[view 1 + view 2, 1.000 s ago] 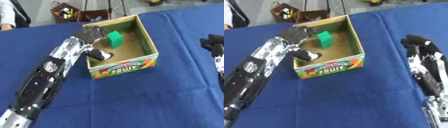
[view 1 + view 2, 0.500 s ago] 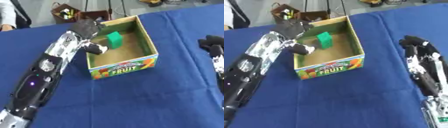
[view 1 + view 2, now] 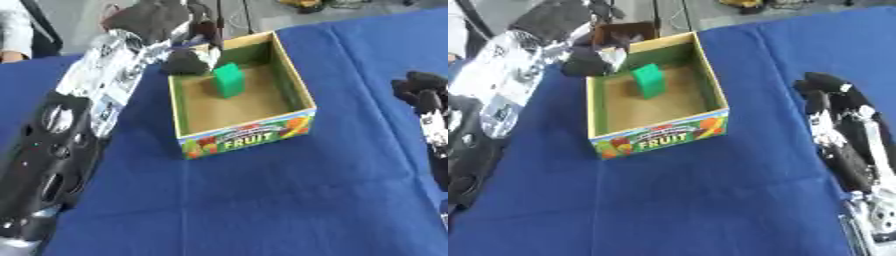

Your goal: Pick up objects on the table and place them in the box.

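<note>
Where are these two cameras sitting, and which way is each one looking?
Left eye view: in the robot's head, looking down at the blue table and fruit box; its left arm fills the left side.
Right eye view: beside it, facing likewise; the right robot hand shows more fully.
Both share the box, the green block inside, and the left robot hand at the box's far corner.

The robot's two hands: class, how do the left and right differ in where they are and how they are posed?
The left hand is raised at the box's far left corner; the right hand hovers idle above the blue cloth, well clear of the box. The left hand's fingers are curled; the right hand's are straight, pointing away. Both are black and hold nothing visible.
</note>
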{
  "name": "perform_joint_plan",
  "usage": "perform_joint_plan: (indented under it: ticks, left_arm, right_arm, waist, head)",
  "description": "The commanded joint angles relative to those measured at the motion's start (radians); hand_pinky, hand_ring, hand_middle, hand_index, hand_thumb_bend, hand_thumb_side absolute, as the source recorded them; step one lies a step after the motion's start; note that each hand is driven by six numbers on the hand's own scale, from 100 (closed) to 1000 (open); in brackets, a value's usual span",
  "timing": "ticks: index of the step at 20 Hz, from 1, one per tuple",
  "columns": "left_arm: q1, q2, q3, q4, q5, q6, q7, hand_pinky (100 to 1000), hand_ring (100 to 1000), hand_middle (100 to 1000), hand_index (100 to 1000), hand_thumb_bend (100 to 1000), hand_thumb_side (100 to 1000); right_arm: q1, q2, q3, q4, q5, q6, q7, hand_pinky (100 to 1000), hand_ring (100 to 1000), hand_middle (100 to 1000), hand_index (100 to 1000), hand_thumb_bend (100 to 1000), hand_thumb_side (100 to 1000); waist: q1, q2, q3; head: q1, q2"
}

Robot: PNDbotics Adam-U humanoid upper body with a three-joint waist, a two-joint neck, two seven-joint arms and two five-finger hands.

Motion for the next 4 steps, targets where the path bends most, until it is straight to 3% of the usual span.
perform_joint_plan:
  ticks: [1,4]
  left_arm:
    - [0.014,0.065,0.047,-0.125,0.201,0.061,0.023,396,631,624,822,100,896]
    - [0.047,0.101,0.071,-0.202,0.351,0.111,0.048,385,620,616,817,100,913]
  right_arm:
    - [-0.004,-0.019,-0.011,-0.019,-0.003,-0.006,-0.011,865,826,657,798,100,566]
    - [-0.003,-0.023,-0.016,-0.019,-0.005,-0.011,-0.018,864,826,657,798,100,566]
  waist:
    - [-0.011,-0.026,0.008]
    - [-0.013,-0.028,0.014]
  head:
    - [-0.012,0.004]
    - [-0.017,0.007]
